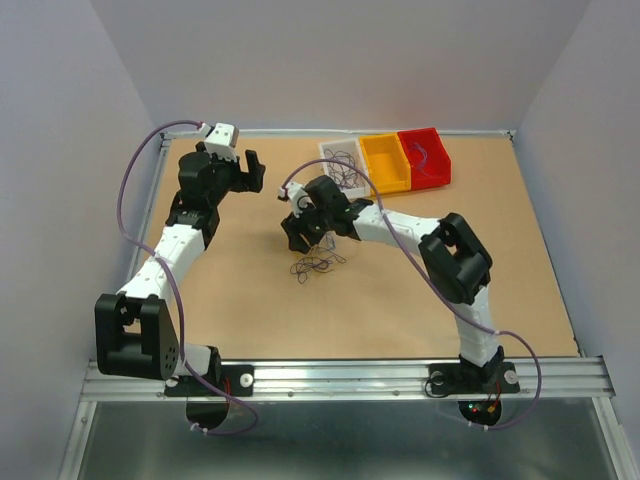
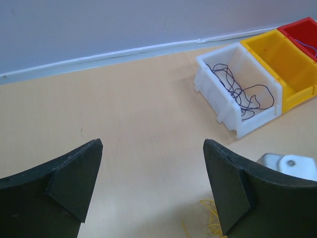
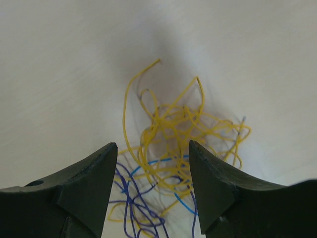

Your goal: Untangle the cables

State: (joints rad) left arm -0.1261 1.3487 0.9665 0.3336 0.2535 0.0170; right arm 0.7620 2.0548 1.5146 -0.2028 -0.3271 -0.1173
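The cables [image 1: 318, 265] lie as a loose clump on the tan table, mid-centre. In the right wrist view they are curly yellow strands [image 3: 183, 129] tangled with a light blue wire [image 3: 153, 161] and dark purple wires [image 3: 130, 198]. My right gripper [image 1: 298, 238] points down just above the clump's far edge. Its jaws [image 3: 152, 146] are open and empty, with strands showing between them, not gripped. My left gripper [image 1: 252, 170] is raised at the back left, open and empty [image 2: 152, 145]. A few yellow strands [image 2: 214, 223] show by its right finger.
Three bins stand in a row at the back: a white bin [image 1: 325, 148] [image 2: 257, 121] holding dark wires [image 2: 242, 94], a yellow bin [image 1: 385, 160] [image 2: 282, 59], and a red bin [image 1: 415, 140] [image 2: 302, 32] with a blue wire. White walls enclose the table.
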